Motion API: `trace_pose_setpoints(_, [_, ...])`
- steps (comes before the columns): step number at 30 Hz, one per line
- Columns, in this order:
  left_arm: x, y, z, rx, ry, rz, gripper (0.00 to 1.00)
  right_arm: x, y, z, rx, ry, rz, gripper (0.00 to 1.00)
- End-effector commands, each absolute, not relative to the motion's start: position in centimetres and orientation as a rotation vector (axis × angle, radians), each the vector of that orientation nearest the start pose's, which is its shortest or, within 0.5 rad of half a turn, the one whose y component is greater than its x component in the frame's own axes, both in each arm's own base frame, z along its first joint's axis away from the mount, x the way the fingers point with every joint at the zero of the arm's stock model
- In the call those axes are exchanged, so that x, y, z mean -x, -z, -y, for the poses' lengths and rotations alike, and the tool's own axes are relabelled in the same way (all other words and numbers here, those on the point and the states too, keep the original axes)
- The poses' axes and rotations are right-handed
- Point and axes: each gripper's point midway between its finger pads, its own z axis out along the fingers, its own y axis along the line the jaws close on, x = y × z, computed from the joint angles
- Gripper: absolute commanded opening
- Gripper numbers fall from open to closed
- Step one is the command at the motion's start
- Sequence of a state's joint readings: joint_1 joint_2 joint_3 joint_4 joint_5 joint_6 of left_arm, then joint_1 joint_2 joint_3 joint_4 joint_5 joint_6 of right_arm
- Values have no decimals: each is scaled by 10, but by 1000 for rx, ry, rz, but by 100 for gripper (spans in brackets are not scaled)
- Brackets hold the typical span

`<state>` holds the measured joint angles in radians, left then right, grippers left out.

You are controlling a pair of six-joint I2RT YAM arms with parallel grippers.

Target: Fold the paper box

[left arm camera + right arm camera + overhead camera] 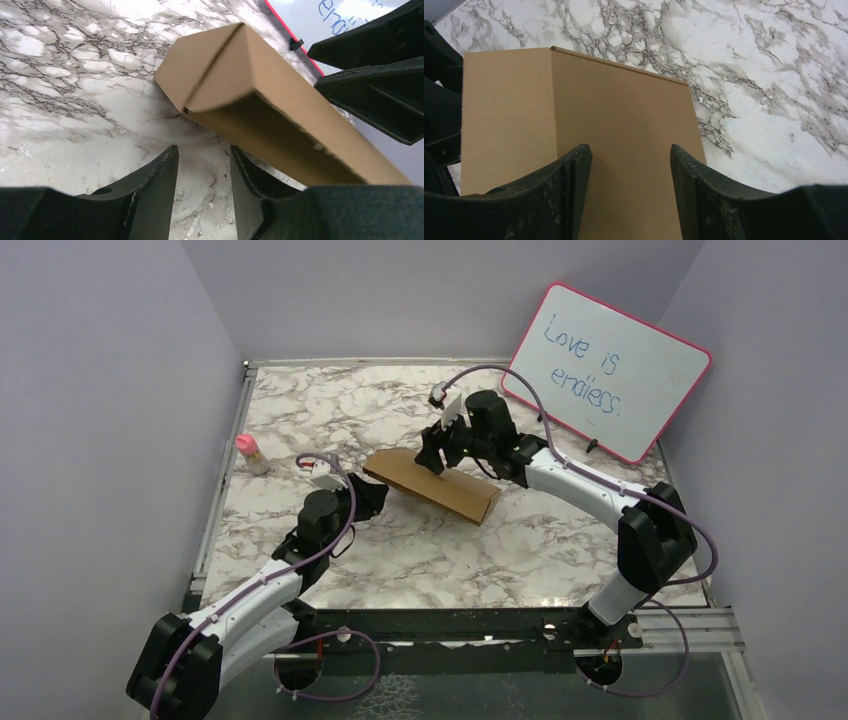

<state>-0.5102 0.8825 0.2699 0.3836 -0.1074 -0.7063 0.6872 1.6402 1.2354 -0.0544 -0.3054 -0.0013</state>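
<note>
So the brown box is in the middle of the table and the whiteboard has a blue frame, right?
Not quite. The whiteboard has a pink frame, not a blue one; only the writing on it is blue. The top view shows this. The brown box is in the middle of the table, as you said.

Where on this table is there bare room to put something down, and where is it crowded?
Free: the far marble between the bottle and the whiteboard; also the near strip in front of the box, between the two arms. Crowded: the middle, where the left tool and right tool flank the box.
</note>
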Motion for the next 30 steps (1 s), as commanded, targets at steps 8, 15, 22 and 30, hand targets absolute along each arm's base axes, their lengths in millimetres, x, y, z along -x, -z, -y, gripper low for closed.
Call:
trace_pose_setpoints(8, [-290, -169, 171, 274, 818, -1754, 44, -350, -241, -342, 790, -693, -1801, 72])
trace_pose_setpoints(15, [-265, -107, 135, 526, 689, -1924, 47, -347, -219, -329, 771, -639, -1879, 78])
trace_pose_setpoints(22, [-237, -85, 94, 653, 513, -1965, 50, -353, -203, -319, 720, -583, -1939, 80])
trace_pose_setpoints(30, [-255, -114, 120, 648, 715, -1849, 43, -377, -164, -295, 576, -570, -2072, 84])
